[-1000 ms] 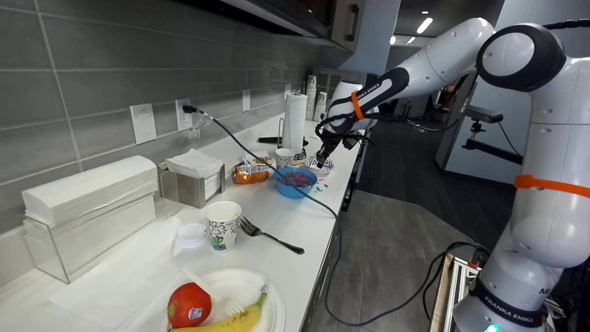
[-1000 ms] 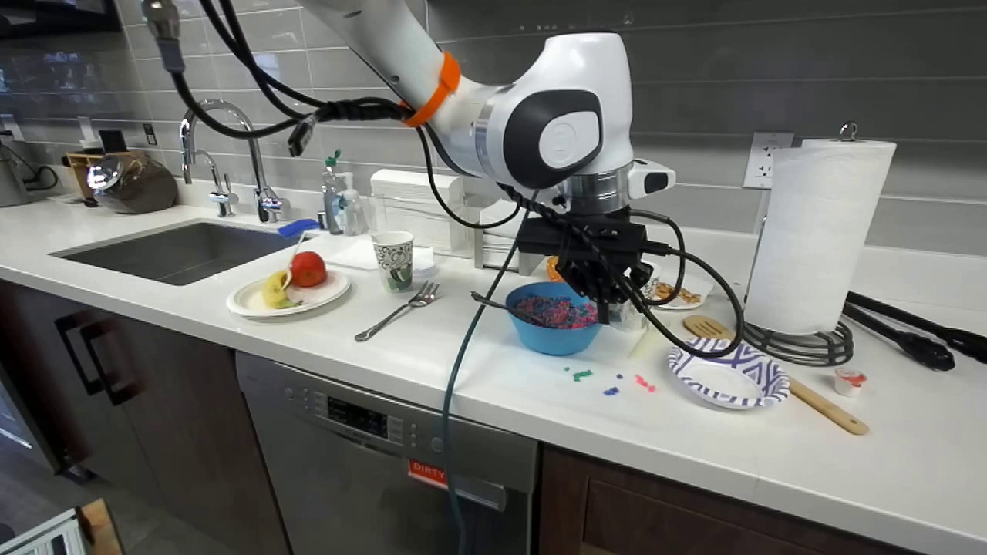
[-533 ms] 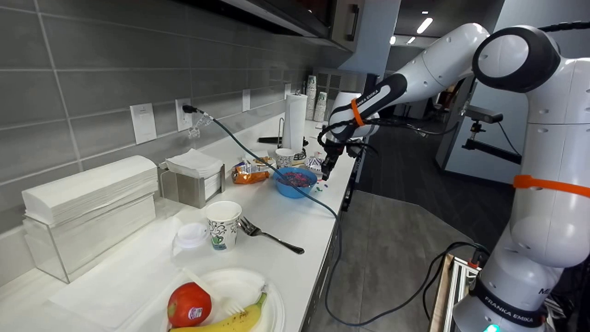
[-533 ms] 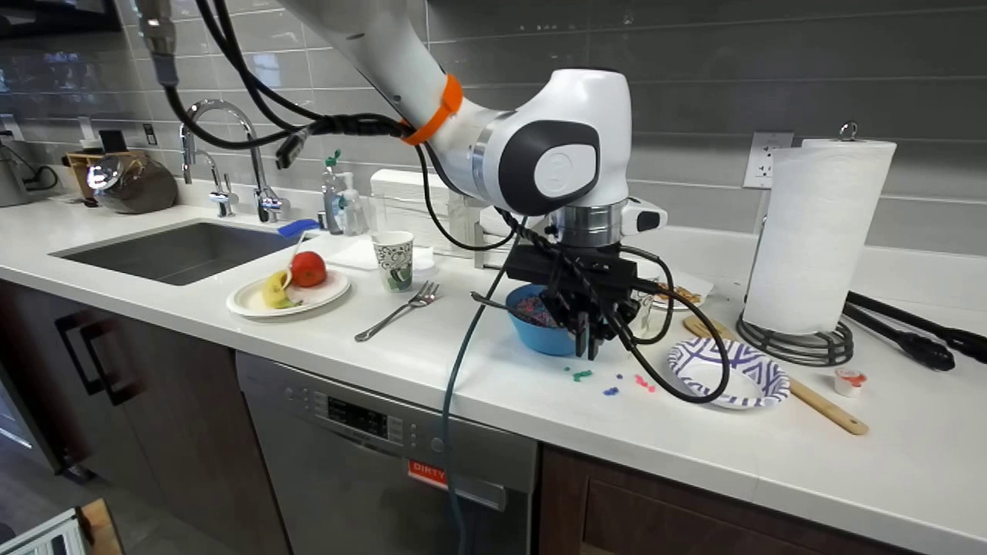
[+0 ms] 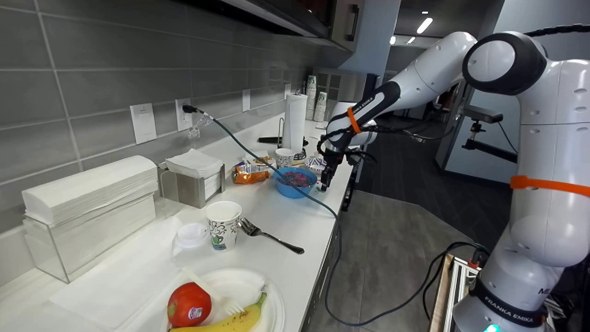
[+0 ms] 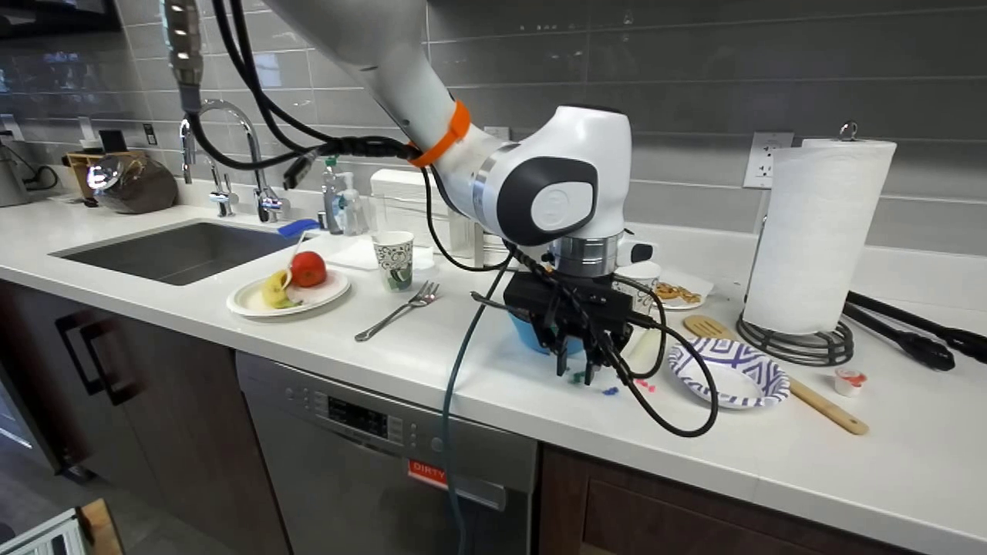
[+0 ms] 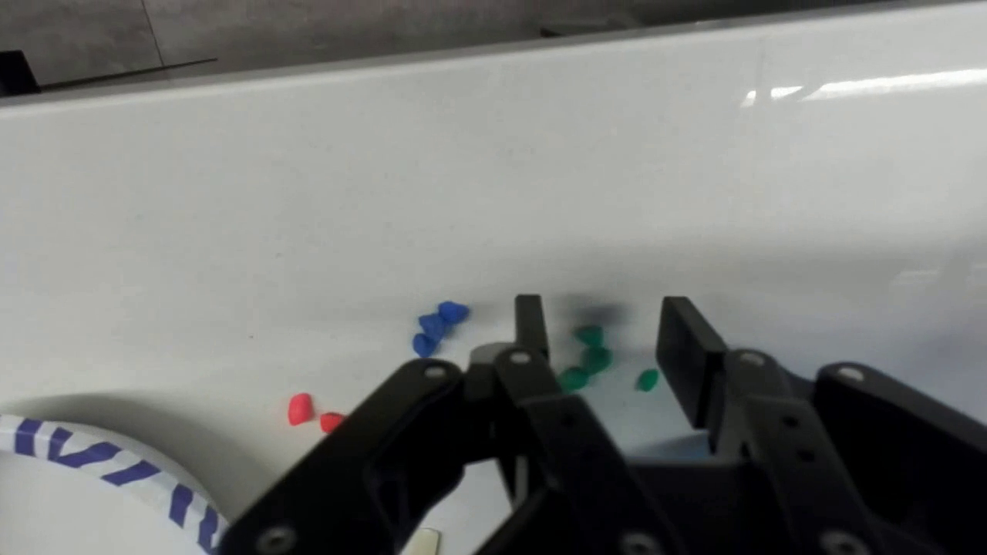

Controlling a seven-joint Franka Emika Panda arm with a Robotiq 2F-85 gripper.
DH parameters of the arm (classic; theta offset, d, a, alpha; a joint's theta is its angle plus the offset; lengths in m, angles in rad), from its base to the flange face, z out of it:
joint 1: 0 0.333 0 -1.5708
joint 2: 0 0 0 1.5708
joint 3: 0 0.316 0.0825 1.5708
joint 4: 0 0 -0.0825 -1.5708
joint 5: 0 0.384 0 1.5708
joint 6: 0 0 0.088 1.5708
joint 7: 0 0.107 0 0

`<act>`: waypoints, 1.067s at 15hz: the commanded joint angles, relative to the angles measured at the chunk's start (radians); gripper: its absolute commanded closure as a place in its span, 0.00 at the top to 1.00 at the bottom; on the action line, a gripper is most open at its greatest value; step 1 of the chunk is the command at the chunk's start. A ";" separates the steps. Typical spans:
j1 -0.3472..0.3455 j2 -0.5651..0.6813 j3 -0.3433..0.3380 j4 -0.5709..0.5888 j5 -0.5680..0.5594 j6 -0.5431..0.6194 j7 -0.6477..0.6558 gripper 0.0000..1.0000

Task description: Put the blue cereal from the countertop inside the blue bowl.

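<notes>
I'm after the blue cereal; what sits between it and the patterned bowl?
Reddish-pink pieces lie on the countertop between the blue cereal and the patterned bowl, seen in the wrist view.

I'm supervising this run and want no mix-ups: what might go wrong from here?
The open jaws line up with the green cereal, not the nearby blue cereal, so they may grab the wrong colour. The utensil handle juts past the rim of the blue bowl; a sideways swing could bump it.

Blue bowl (image 5: 286,190), pincer (image 5: 324,187) beside it, grip unclear
</notes>
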 commanded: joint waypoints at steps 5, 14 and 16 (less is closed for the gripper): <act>-0.037 0.060 0.047 0.031 0.045 0.044 -0.117 0.31; -0.027 0.075 0.032 0.050 -0.005 0.028 -0.138 0.01; -0.024 0.077 0.024 0.054 -0.026 0.026 -0.131 0.00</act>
